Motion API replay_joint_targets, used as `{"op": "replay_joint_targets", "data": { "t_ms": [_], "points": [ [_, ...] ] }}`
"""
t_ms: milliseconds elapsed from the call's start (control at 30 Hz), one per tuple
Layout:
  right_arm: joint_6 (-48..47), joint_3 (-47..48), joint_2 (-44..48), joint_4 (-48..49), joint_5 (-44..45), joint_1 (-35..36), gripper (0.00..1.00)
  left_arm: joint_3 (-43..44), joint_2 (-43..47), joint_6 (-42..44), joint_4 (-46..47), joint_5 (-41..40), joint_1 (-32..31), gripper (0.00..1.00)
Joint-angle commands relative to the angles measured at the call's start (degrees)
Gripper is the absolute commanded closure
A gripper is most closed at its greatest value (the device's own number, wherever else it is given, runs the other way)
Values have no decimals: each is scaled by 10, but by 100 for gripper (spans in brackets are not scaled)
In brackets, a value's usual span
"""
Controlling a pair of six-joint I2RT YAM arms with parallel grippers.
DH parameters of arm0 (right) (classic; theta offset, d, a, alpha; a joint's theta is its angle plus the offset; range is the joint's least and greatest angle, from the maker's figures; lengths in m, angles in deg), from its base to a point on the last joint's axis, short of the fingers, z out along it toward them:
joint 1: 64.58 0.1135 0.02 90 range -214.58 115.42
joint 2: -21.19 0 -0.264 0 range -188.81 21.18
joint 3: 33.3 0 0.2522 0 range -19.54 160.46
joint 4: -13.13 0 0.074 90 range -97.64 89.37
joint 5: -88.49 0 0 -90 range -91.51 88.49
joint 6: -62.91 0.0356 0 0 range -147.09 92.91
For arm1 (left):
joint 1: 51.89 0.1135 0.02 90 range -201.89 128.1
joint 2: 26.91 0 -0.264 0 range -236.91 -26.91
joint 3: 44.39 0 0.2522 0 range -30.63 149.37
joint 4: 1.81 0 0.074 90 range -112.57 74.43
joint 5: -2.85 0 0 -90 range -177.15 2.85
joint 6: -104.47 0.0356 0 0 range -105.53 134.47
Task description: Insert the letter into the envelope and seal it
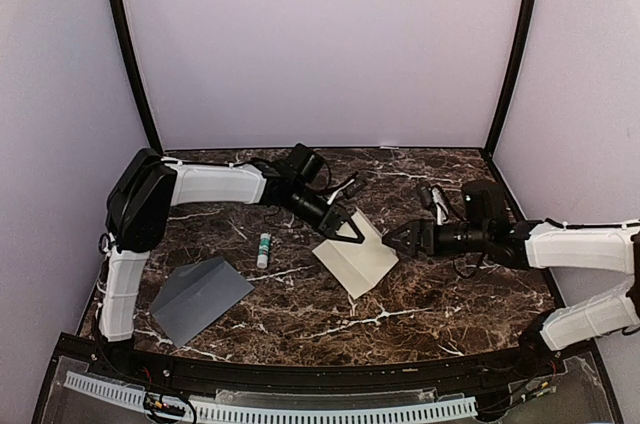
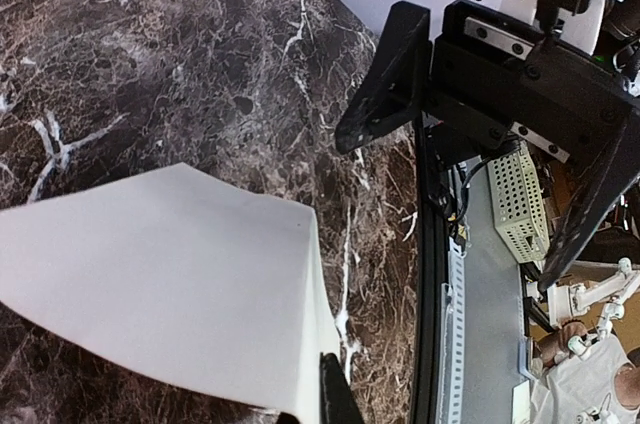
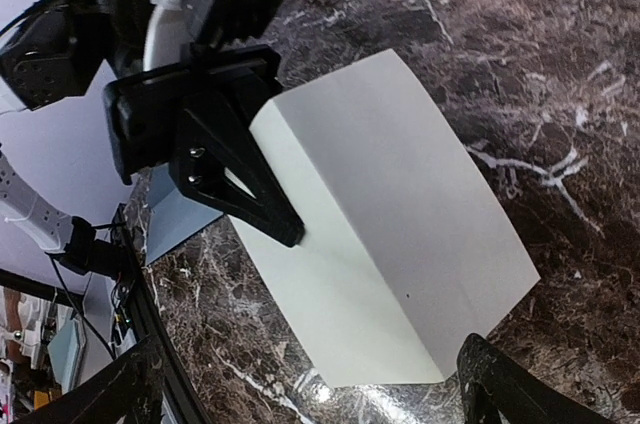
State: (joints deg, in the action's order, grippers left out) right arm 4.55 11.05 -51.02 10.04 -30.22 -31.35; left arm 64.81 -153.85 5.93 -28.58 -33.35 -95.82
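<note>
The cream letter (image 1: 357,260) is held up above mid table, one panel raised along a crease. My left gripper (image 1: 343,228) is shut on the letter's far-left edge. In the left wrist view only one finger (image 2: 337,399) shows, tight against the sheet (image 2: 170,284). My right gripper (image 1: 398,241) is open just right of the letter. In the right wrist view its fingers (image 3: 500,384) stand wide apart either side of the letter's near corner (image 3: 400,244), and the left gripper's finger (image 3: 245,189) rests on the sheet. The slate-grey envelope (image 1: 200,296) lies at the front left, apart from both grippers.
A white glue stick with a green band (image 1: 264,249) lies between envelope and letter. The enclosure's black frame posts (image 1: 130,54) and pale walls ring the dark marble table (image 1: 440,314). A perforated rail (image 1: 300,409) runs along the near edge.
</note>
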Motion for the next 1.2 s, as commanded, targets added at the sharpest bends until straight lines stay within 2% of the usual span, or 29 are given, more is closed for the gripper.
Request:
{"op": "replay_joint_targets", "data": {
  "t_ms": [0, 133, 267, 433, 667, 1000, 1167],
  "points": [
    [-56, -16, 82, 27, 11, 3, 1, -17, 58, 29, -32, -7, -2, 100],
    [-97, -31, 132, 55, 10, 4, 1, -21, 84, 53, -58, -8, -8, 100],
    [-132, -40, 142, 87, -24, 5, 1, -20, 107, 80, -85, -18, -20, 100],
    [-152, -28, 117, 96, -65, 5, 2, -27, 130, 97, -99, -21, -32, 100],
    [-158, -17, 61, 128, -95, 18, 11, -34, 155, 113, -109, -13, -44, 100],
    [-156, -6, 16, 143, -106, 43, 33, -41, 163, 102, -92, -8, -52, 100],
    [-148, 2, -4, 147, -114, 46, 55, -45, 167, 103, -90, -7, -53, 100]
  ]
}}
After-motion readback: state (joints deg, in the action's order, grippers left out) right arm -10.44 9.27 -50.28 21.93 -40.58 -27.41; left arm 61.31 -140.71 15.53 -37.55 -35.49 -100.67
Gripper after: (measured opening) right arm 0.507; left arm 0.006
